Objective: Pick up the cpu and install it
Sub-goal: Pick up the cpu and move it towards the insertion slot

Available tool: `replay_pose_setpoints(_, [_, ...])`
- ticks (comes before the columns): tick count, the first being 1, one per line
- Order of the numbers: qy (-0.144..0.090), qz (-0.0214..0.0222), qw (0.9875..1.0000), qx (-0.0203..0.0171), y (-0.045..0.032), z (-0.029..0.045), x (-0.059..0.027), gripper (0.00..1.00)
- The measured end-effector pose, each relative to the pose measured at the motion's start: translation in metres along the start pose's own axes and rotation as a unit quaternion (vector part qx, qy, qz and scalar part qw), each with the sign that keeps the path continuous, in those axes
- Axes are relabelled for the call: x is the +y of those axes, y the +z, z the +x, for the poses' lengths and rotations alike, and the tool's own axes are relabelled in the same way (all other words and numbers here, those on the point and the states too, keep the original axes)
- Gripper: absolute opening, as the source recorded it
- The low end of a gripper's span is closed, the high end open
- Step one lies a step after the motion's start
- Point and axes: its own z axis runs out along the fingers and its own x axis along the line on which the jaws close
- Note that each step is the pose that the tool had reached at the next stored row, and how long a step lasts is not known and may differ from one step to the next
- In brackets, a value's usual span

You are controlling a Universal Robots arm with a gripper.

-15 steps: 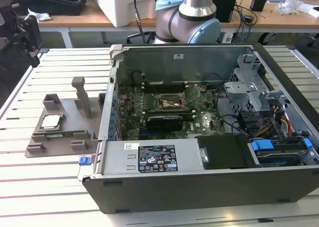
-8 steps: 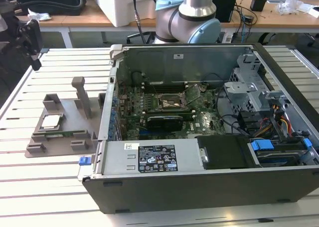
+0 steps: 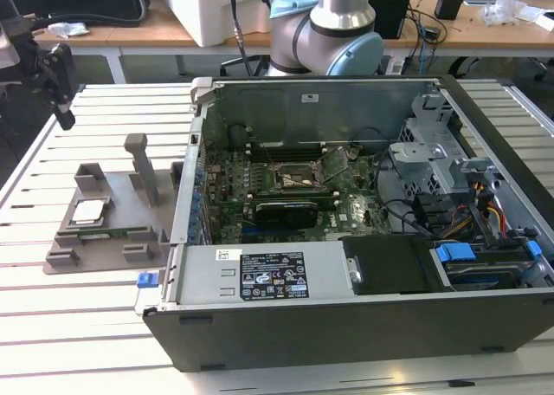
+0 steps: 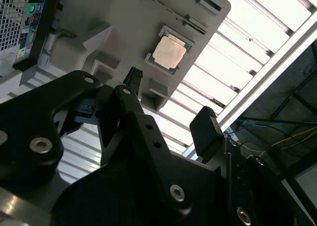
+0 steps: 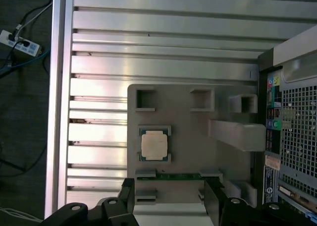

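Black two-fingered pincer [image 5: 168, 200] hangs released above the fixture, its fingers [image 4: 206, 123] spread wide with nothing between them. It touches neither the plate nor the chip.

Under it lies a flat grey plastic fixture plate [image 5: 190, 151] with upright posts and small square pockets. A thin green strip [image 5: 178, 175] lies along the plate's edge close under the fingertips.

Just past that strip, the cpu [image 5: 154, 144], a small square chip with a shiny silver metal top and a thin green rim, sits seated in its own framed pocket. It lies flat with the silver face up. Being square, it has no long axis to speak of; its sides run parallel to the plate's edges. In the second wrist view the cpu [image 4: 170, 54] shows beyond the gap between the fingers.

In the exterior view the plate [image 3: 95, 258] rests on a slatted aluminium table [image 3: 86, 326], at the exterior view's left, with the cpu [image 3: 89, 210] on it.

Beside the plate, toward the exterior view's right, stands a large black open computer case [image 3: 346, 330] with a green motherboard [image 3: 286, 206] inside and a silver metal box with a white label [image 3: 216, 274] along its near side.

Behind the case rises the grey and light-blue robot arm [image 3: 333, 18].
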Motion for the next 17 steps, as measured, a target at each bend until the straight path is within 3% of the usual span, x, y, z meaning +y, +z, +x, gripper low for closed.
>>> replay_pose_setpoints(17, [0.0, 0.0, 1.0, 0.0, 0.009, 0.0002, -0.0001, 0.67])
